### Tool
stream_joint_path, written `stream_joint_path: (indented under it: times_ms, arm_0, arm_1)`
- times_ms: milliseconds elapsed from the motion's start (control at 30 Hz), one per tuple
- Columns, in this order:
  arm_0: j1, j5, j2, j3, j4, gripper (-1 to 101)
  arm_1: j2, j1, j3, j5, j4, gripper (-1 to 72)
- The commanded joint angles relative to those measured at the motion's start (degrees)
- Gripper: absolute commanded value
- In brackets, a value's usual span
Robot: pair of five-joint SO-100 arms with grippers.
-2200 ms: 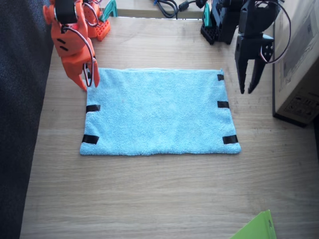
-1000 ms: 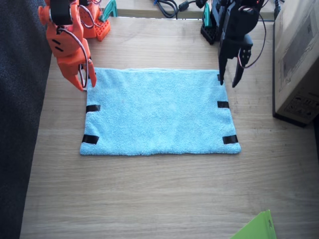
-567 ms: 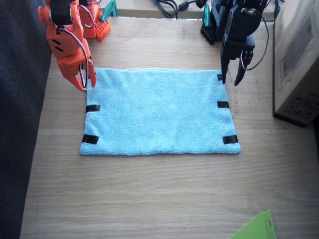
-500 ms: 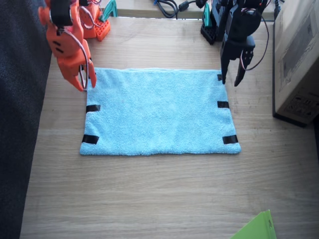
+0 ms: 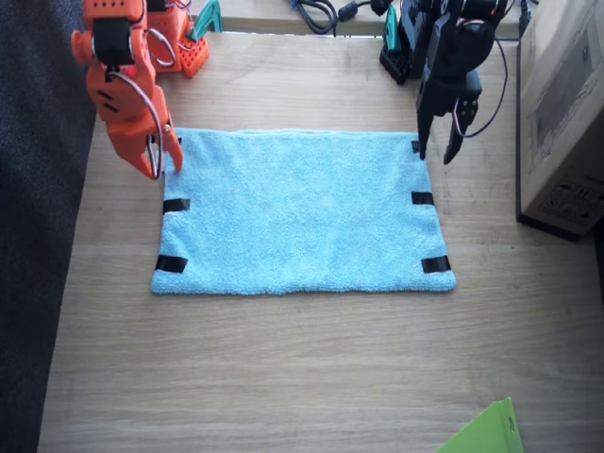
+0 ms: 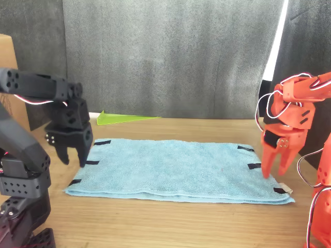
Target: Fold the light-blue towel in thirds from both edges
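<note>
The light-blue towel (image 5: 302,212) lies flat and folded double on the wooden table, also seen in the front view (image 6: 176,165). Black tape strips mark its short edges (image 5: 176,205) (image 5: 423,198), and a small white tag (image 6: 285,190) sticks out at one corner. My right gripper (image 5: 159,166), orange, hangs open over the far corner of one short edge, tips just above the cloth (image 6: 275,166). Over the far corner of the opposite edge, my left gripper (image 5: 436,153), black, points down and open (image 6: 72,155). Neither holds anything.
A cardboard box (image 5: 564,113) stands close beside the left arm. A bright green sheet corner (image 5: 486,434) lies at the table's near edge. Cables (image 5: 321,13) and the arm bases line the far edge. A dark floor drops off past the right arm.
The right gripper has shifted slightly, still over the towel's corner. The left gripper has drawn up a little. The towel has not moved.
</note>
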Motion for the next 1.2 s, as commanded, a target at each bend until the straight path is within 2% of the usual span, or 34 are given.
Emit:
stream_joint_path:
  times_ms: [0, 1167]
  arm_0:
    - [0.7, 1.6, -0.4, -2.5, 1.3, 23]
    - [-3.2, 3.7, -13.3, -12.1, 7.0, 22]
  arm_1:
    - [0.3, 0.4, 0.5, -0.2, 0.2, 23.2]
    - [-5.7, 0.6, 0.5, -1.1, -2.1, 21.9]
